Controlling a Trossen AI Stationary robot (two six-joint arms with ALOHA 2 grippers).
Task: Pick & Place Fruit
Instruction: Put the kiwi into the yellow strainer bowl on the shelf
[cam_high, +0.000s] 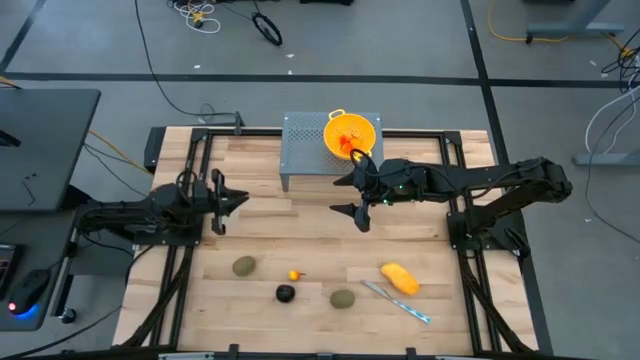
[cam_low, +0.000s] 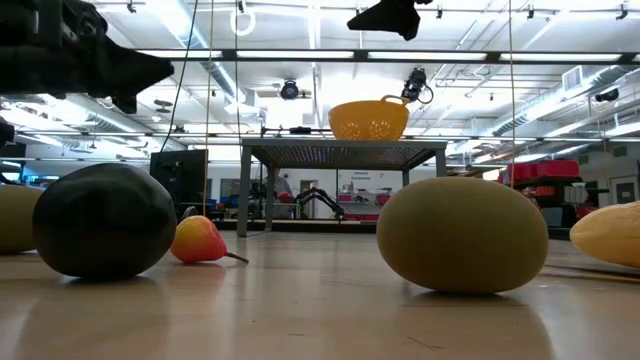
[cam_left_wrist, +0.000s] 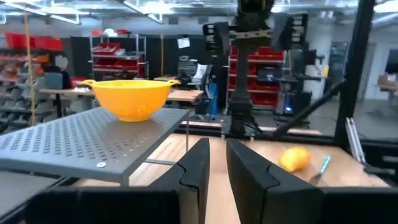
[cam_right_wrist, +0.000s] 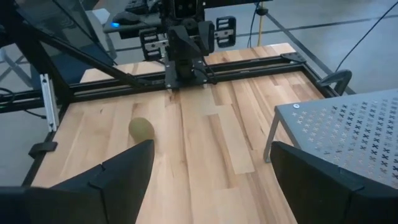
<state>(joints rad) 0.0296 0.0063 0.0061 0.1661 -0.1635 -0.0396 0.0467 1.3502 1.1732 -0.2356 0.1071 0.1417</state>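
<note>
The fruits lie on the near half of the table: an olive-green oval (cam_high: 244, 266), a tiny orange-red piece (cam_high: 293, 275), a dark ball (cam_high: 285, 293), a second olive oval (cam_high: 343, 298) and a yellow-orange oblong (cam_high: 400, 278). More orange-red pieces sit in the yellow colander (cam_high: 350, 135) on a grey perforated stand (cam_high: 305, 150). My right gripper (cam_high: 356, 197) hangs wide open above the table middle, just near of the stand, holding nothing. My left gripper (cam_high: 228, 203) waits over the table's left side, its fingers (cam_left_wrist: 198, 168) a narrow gap apart. One olive oval (cam_right_wrist: 142, 129) shows in the right wrist view.
A slim silver-and-blue knife (cam_high: 397, 300) lies on the table beside the yellow oblong. The stand's legs (cam_low: 244, 195) rest on the table's far middle. Black frame rails (cam_high: 460, 215) run along both table sides. Bare wood lies between the grippers and the fruits.
</note>
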